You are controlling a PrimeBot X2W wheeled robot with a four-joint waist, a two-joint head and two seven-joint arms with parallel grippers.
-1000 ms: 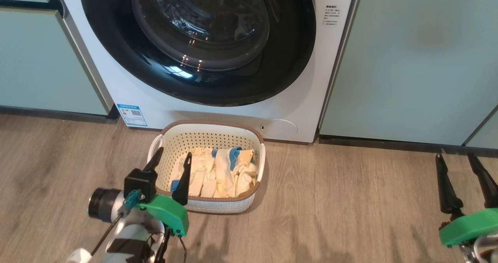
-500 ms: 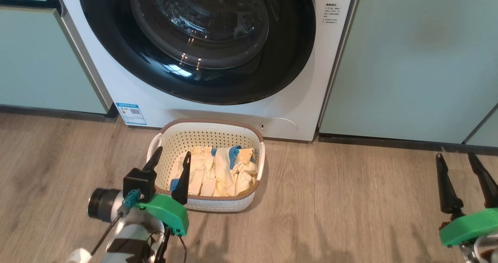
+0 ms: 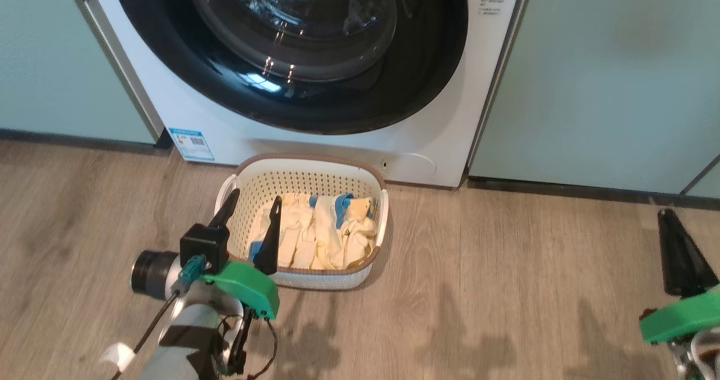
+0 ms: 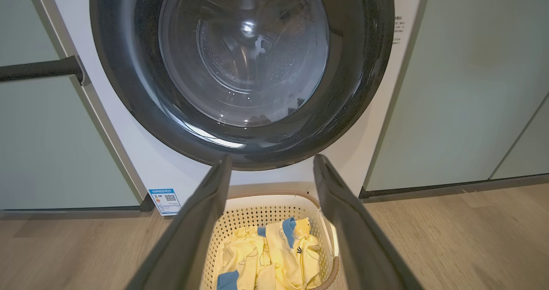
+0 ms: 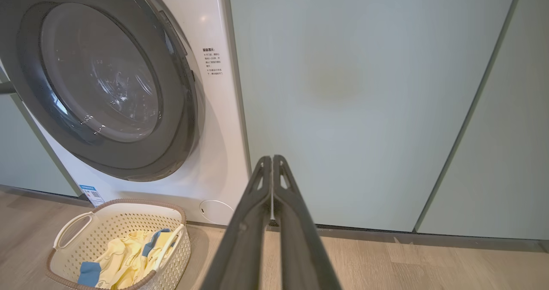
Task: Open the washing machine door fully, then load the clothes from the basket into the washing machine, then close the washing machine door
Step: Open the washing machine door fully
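The washing machine [image 3: 450, 116] is a white front-loader, and the washing machine door [image 3: 169, 71], with its black rim and glass bowl, stands slightly ajar. On the floor just in front stands the cream basket [image 3: 309, 161] with the yellow-and-blue clothes [image 3: 315, 234] inside [image 4: 274, 255] [image 5: 124, 255]. My left gripper [image 3: 254, 197] hangs open over the basket's near left part, with nothing between its fingers [image 4: 272, 159]. Far to the right, over bare floor, my right gripper [image 3: 667, 216] is shut on nothing [image 5: 272, 158].
Pale green cabinets [image 3: 607, 76] flank the washer on both sides, and a dark bar handle [image 4: 38, 69] sticks out on the left one. A round service flap [image 3: 413, 163] and a blue sticker [image 3: 192, 143] mark the washer's base. Wooden floor [image 3: 506, 284] spreads right of the basket.
My right gripper's fingers have come together from open to shut. The head camera has shifted a little, so the whole scene sits slightly differently. The left gripper stays open.
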